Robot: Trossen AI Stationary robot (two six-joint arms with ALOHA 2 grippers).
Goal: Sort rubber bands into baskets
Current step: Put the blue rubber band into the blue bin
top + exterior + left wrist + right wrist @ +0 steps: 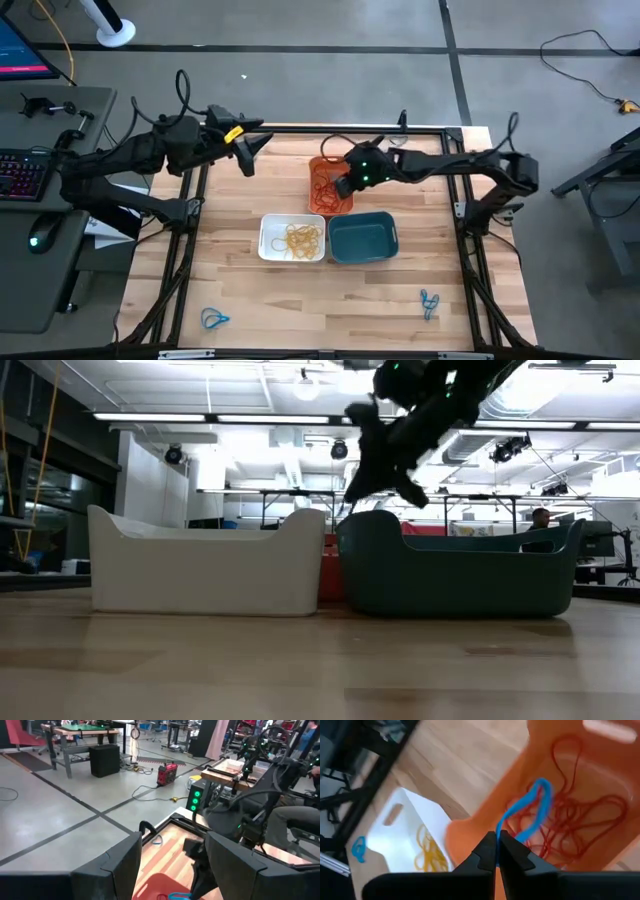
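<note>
Three baskets sat near the middle of the wooden table (160, 280): the orange basket (322, 163) farthest back, with the white basket (270, 240) and the teal basket (362, 238) side by side in front of it, touching or nearly so. The right gripper (497, 840) hung over the orange basket, its fingers pinched together on a blue rubber band (530, 810) that dangled above the tangle of red rubber bands (580, 820) lying in that basket. In the high view the right gripper (345, 185) appeared above the right side of the orange basket, behind the teal one. Yellow rubber bands (303, 238) lay heaped in the white basket; the teal basket showed no visible contents. Two further blue bands lay loose on the table, one near the front left corner (214, 319) and one toward the front right (429, 302). The left gripper (250, 152) waited raised above the table's rear left edge, well apart from the baskets, with its fingers spread apart and nothing between them.
</note>
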